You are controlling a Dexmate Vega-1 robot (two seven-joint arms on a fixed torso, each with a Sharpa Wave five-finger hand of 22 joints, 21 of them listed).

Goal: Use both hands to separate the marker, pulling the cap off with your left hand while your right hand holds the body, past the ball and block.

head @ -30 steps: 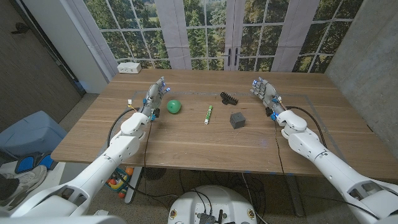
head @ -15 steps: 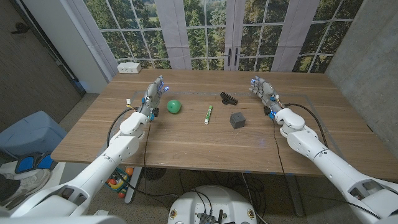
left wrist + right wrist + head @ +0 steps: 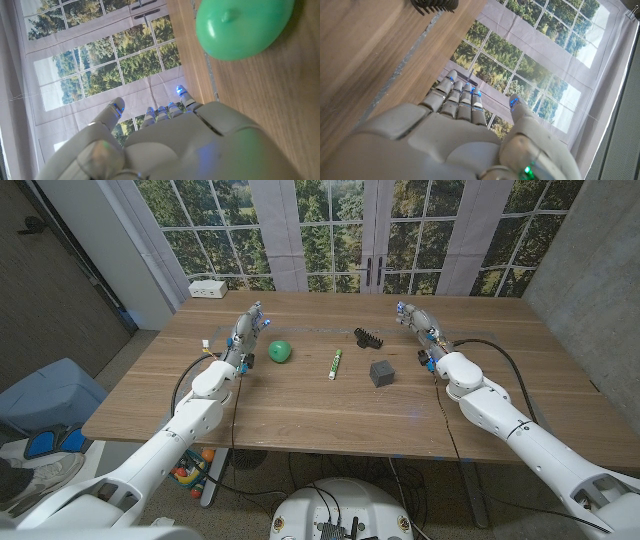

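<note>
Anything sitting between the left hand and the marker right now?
Yes. In the head view the green ball lies on the table between the left hand and the marker, close beside the hand and apart from the marker.

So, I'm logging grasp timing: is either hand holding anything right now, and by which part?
Nothing is held. The left hand and right hand are both open, and the marker lies untouched on the table.

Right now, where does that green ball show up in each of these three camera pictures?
Head view: the green ball lies on the table beside the left hand, left of the marker.
Left wrist view: the ball sits large on the wood, beyond that hand.
Right wrist view: not in it.
Shared landmark: the big gridded window with trees.
</note>
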